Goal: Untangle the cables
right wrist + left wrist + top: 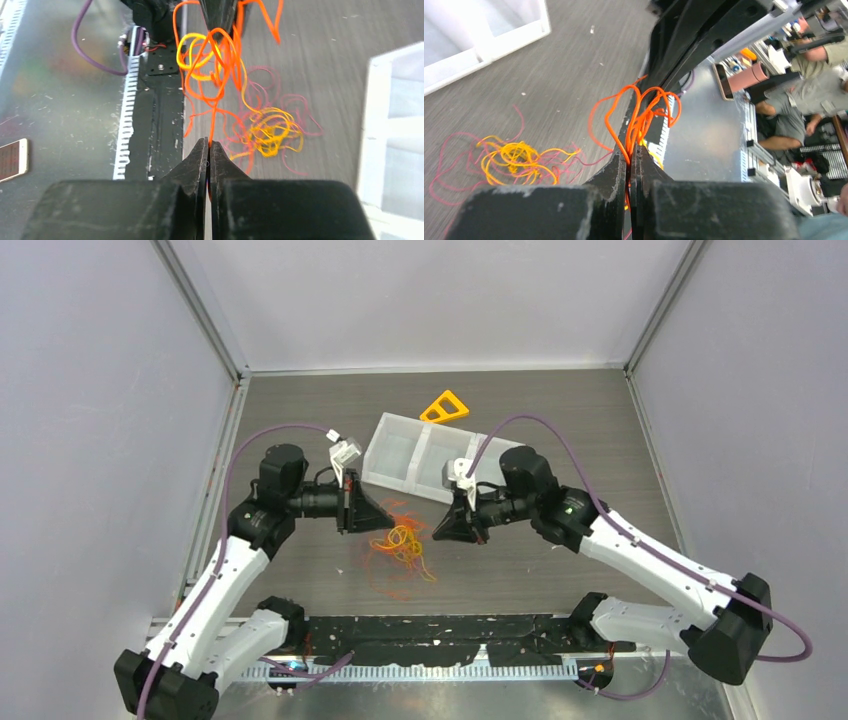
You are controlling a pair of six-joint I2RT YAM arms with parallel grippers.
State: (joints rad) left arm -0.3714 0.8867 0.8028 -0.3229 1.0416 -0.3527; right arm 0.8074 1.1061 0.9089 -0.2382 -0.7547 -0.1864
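Observation:
A tangle of thin cables lies on the table between my arms: an orange cable (398, 523), a yellow cable (404, 538) and a pink cable (388, 558). My left gripper (392, 524) is shut on several loops of the orange cable (639, 117), lifted off the table. My right gripper (436, 533) is shut on a strand of the same orange cable (214, 75), which hangs in slack loops toward the left gripper. The yellow cable (270, 131) and pink cable (292, 107) lie bunched on the table below; in the left wrist view the yellow bunch (516, 160) sits among pink strands (454, 150).
A clear plastic three-compartment tray (432, 462) stands just behind the grippers. An orange triangular piece (445, 407) lies behind it. A black strip (440, 635) runs along the table's near edge. Grey walls enclose the table.

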